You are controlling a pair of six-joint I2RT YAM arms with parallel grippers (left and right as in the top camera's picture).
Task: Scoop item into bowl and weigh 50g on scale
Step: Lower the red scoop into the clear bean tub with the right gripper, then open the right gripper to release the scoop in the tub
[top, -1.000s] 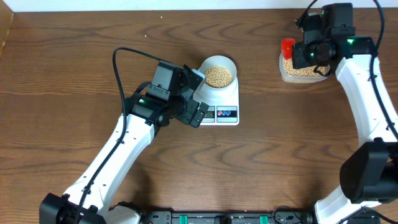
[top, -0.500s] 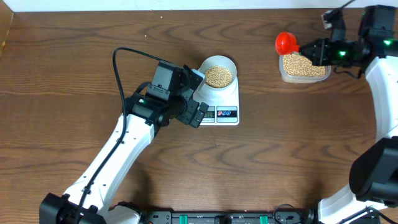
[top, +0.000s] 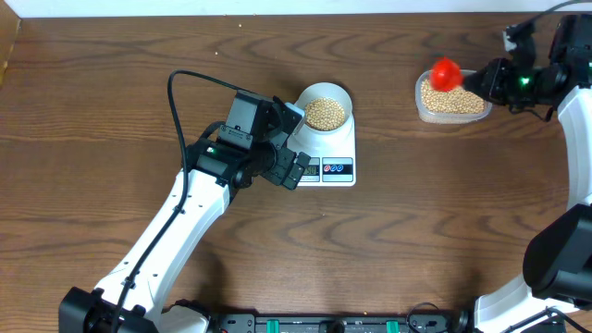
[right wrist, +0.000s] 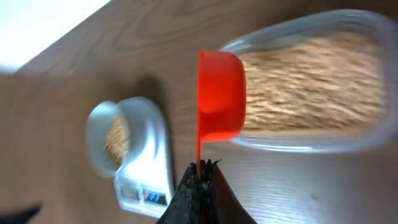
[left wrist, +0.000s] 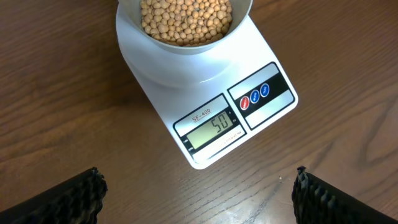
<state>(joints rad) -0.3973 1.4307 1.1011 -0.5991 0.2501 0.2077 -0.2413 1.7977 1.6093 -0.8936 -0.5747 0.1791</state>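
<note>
Overhead: the scale [top: 339, 155] sits mid-table with the bowl [top: 325, 94] on its 12 o'clock half, well filled with beans [top: 325, 113]. The left gripper [top: 296, 141] hangs at the scale's 9 o'clock, jaws spread wide, holding nothing. At the scale's 2 o'clock, well apart, stands the tub [top: 455, 100]. The right gripper [top: 487, 81] reaches in from its 3 o'clock, clenched on the handle of a red scoop [top: 447, 72] above the tub's 11 o'clock rim.

Left wrist: the display [left wrist: 211, 129] reads 50, and both fingers [left wrist: 74, 196] are clear of the scale.

Right wrist: blurred; the scoop crosses the tub's rim, and its load cannot be told.

Risks: another scoopful would overshoot the weight. A left-arm nudge of the scale would upset the reading. A scoop tipped outside the rim would scatter beans on the table [top: 416, 231].
</note>
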